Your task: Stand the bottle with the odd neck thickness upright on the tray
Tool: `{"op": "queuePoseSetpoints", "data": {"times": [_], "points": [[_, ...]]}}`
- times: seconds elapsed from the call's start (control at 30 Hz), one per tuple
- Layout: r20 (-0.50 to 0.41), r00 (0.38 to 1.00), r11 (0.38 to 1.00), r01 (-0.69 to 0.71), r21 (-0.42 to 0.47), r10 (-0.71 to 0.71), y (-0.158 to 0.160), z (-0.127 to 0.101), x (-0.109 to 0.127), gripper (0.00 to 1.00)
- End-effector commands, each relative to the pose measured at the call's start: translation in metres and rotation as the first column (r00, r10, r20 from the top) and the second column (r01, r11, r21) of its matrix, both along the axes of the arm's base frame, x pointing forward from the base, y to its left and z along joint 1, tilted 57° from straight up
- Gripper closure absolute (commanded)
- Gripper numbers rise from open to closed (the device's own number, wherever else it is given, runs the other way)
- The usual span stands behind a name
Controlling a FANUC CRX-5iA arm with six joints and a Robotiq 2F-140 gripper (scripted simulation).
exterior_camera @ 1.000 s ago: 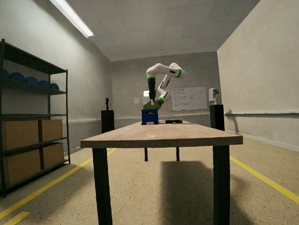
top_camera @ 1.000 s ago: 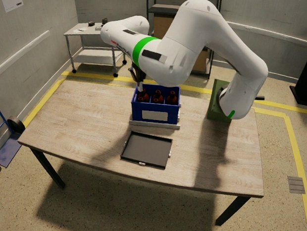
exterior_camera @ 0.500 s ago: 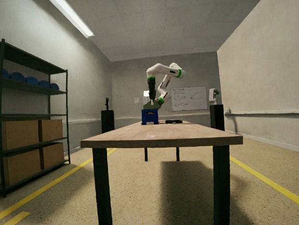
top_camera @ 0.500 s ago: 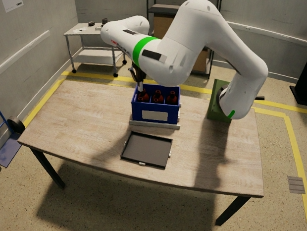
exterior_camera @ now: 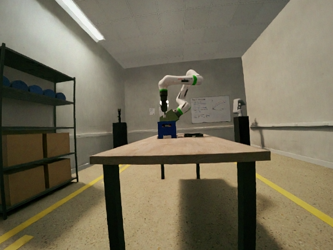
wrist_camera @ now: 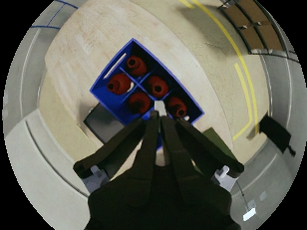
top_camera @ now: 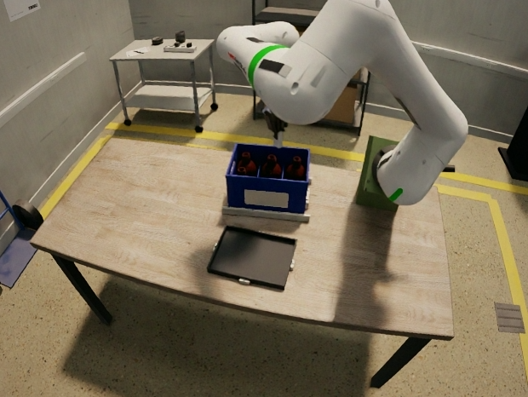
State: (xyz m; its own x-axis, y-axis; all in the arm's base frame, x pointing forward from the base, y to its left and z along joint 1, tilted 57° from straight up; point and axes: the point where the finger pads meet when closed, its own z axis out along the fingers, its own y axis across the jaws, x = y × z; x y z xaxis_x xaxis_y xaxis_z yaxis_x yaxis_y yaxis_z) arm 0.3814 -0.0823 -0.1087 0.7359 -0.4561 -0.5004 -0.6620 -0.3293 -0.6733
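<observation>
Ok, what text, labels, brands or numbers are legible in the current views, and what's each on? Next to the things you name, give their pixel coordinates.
None can be read with certainty. What looks like writing:
Red lettering on the white robot arm (top_camera: 324, 55) (exterior_camera: 173, 79): too blurred.
Handwriting on the white wall-mounted whiteboard (exterior_camera: 210, 118), beside a drawn graph: too small.
Dark print on the white wall poster (top_camera: 21, 8): too small.
Marks on the small white wall sheet (exterior_camera: 152, 111): too small.
White panel on the blue plastic crate (top_camera: 237, 204) (exterior_camera: 161, 131) (wrist_camera: 107, 101): no text visible.
</observation>
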Motion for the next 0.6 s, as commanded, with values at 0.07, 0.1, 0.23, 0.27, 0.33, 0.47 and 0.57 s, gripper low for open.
{"op": "queuePoseSetpoints", "data": {"times": [0.07,0.1,0.23,0.27,0.33,0.47,0.57], "points": [[0.006,1.0,1.0,-0.002,0.004,0.002,-0.004,-0.024,-0.056,0.9],[0.006,1.0,1.0,-0.002,0.004,0.002,-0.004,-0.024,-0.056,0.9],[0.007,1.0,1.0,-0.003,0.006,0.003,-0.003,-0.027,-0.066,0.9],[0.007,1.0,1.0,-0.003,0.006,0.003,-0.003,-0.027,-0.066,0.9],[0.007,1.0,1.0,-0.003,0.006,0.003,-0.003,-0.027,-0.066,0.56],[0.007,1.0,1.0,-0.003,0.006,0.003,-0.003,-0.027,-0.066,0.56],[0.007,1.0,1.0,-0.003,0.006,0.003,-0.003,-0.027,-0.066,0.56]]}}
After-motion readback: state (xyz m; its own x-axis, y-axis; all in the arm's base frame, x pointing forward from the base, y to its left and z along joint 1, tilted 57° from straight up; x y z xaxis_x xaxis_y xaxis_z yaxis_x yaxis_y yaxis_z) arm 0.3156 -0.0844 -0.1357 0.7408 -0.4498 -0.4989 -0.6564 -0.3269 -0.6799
